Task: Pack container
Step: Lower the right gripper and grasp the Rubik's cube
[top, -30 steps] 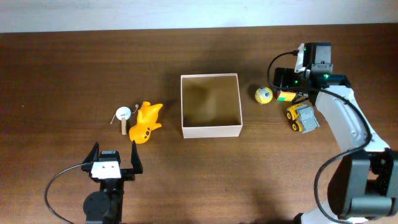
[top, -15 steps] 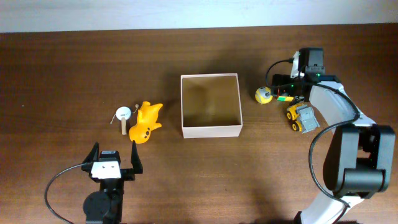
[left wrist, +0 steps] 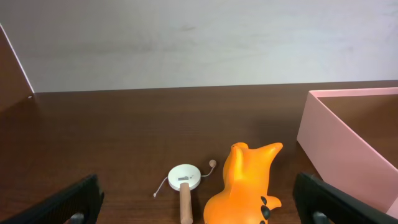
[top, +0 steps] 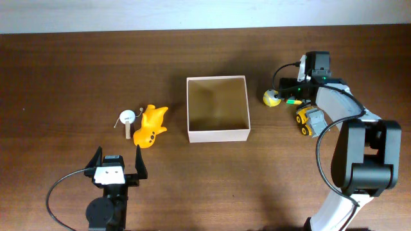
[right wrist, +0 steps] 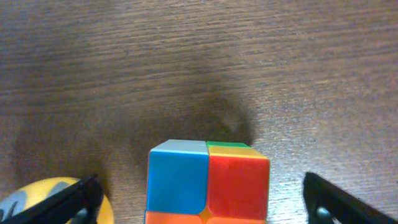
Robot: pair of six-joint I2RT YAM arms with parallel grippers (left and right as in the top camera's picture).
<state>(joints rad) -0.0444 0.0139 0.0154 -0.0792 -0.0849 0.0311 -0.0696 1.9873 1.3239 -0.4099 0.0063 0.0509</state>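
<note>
The container (top: 217, 135) is a square white box with a tan inside, mid-table, with nothing in it; its wall shows in the left wrist view (left wrist: 348, 143). My right gripper (top: 297, 95) is low over a multicoloured cube (right wrist: 207, 183). Its jaws are open on either side of the cube, with gaps on both sides (right wrist: 205, 202). A yellow ball (top: 271, 97) lies just left of the cube, at the frame corner in the right wrist view (right wrist: 43, 202). My left gripper (top: 119, 168) is open and empty near the front edge (left wrist: 199, 202).
A yellow and grey toy truck (top: 311, 120) lies just in front of the right gripper. An orange toy animal (top: 151, 125) and a white drum rattle with a wooden handle (top: 127, 119) lie left of the container, ahead of the left gripper (left wrist: 245, 183) (left wrist: 183, 177).
My right gripper has shifted slightly left and forward over the cube, towards the yellow ball. The left arm and the toys have not moved.
</note>
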